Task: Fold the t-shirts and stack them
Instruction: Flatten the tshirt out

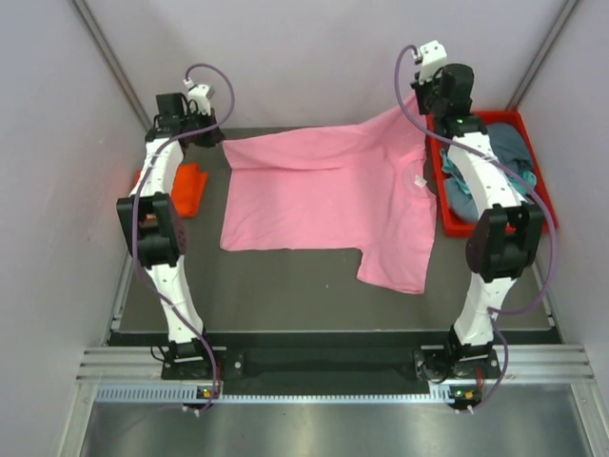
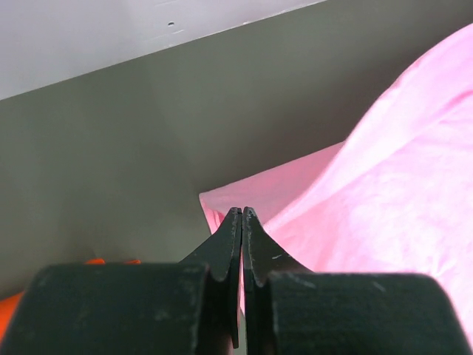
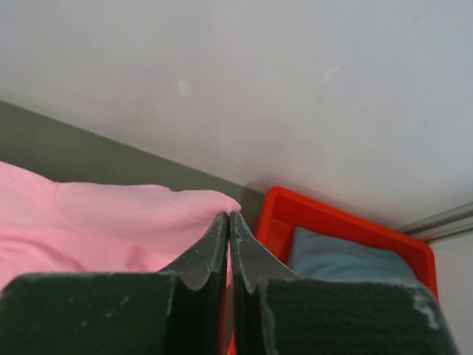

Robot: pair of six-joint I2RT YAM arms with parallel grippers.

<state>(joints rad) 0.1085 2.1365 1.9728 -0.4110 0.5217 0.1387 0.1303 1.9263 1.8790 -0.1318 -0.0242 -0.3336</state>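
Observation:
A light pink t-shirt (image 1: 333, 200) lies spread on the dark table. My left gripper (image 1: 211, 136) is shut on its far left corner (image 2: 222, 211). My right gripper (image 1: 425, 107) is shut on its far right corner (image 3: 199, 203) and holds it lifted above the table. A bright orange t-shirt (image 1: 187, 188) lies folded at the left table edge. Grey-blue and teal t-shirts (image 1: 495, 167) lie in the red tray (image 1: 447, 224) at the right; the grey-blue cloth (image 3: 347, 259) and the tray (image 3: 325, 218) also show in the right wrist view.
Grey walls close in the table at the back and both sides. The dark table (image 1: 285, 286) has a bare strip in front of the pink shirt. The orange shirt's edge (image 2: 103, 261) shows in the left wrist view.

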